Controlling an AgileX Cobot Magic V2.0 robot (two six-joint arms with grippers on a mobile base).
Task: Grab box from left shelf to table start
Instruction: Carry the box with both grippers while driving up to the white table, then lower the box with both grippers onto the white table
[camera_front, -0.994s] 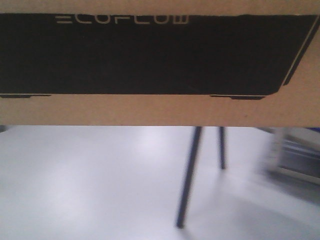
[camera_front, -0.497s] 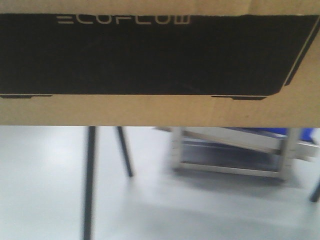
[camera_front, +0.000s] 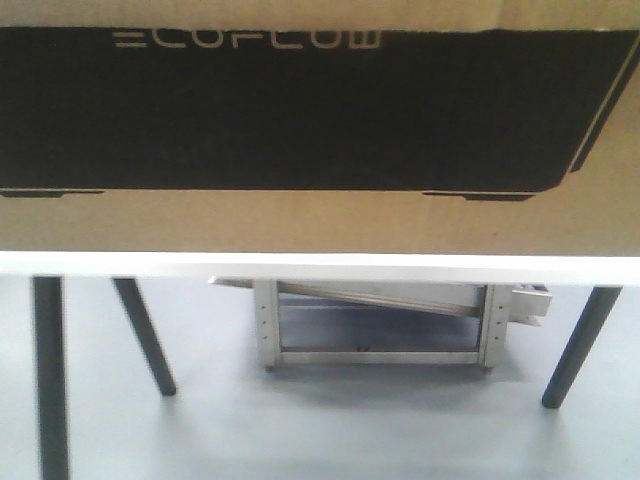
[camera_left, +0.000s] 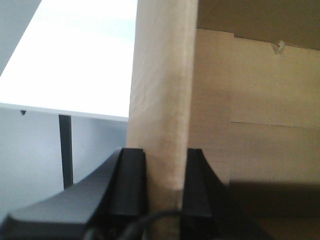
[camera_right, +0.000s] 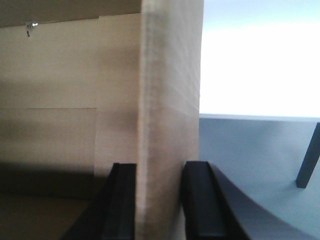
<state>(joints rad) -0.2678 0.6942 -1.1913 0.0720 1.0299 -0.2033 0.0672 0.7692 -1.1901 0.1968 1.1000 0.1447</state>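
The box (camera_front: 300, 222), brown cardboard with a black "ECOFLOW" panel, fills the upper half of the front view and is held off the ground. My left gripper (camera_left: 164, 152) is shut on the box's left side wall (camera_left: 160, 75), one black finger (camera_left: 131, 185) on each face. My right gripper (camera_right: 160, 166) is clamped the same way on the right side wall (camera_right: 170, 75). The white table (camera_front: 300, 265) shows as a thin edge just under the box, and its bright top (camera_left: 75, 60) (camera_right: 260, 70) lies beyond both walls. Whether the box touches it is unclear.
Dark table legs (camera_front: 145, 335) (camera_front: 575, 345) stand on the grey floor. Behind the table is a low silver metal rack (camera_front: 375, 320) with a sloped track; I cannot tell whether it is the left shelf.
The front view has swung right: the table legs slid left, the metal rack came to the centre, and the white table edge now shows under the box. The box stays fixed in view.
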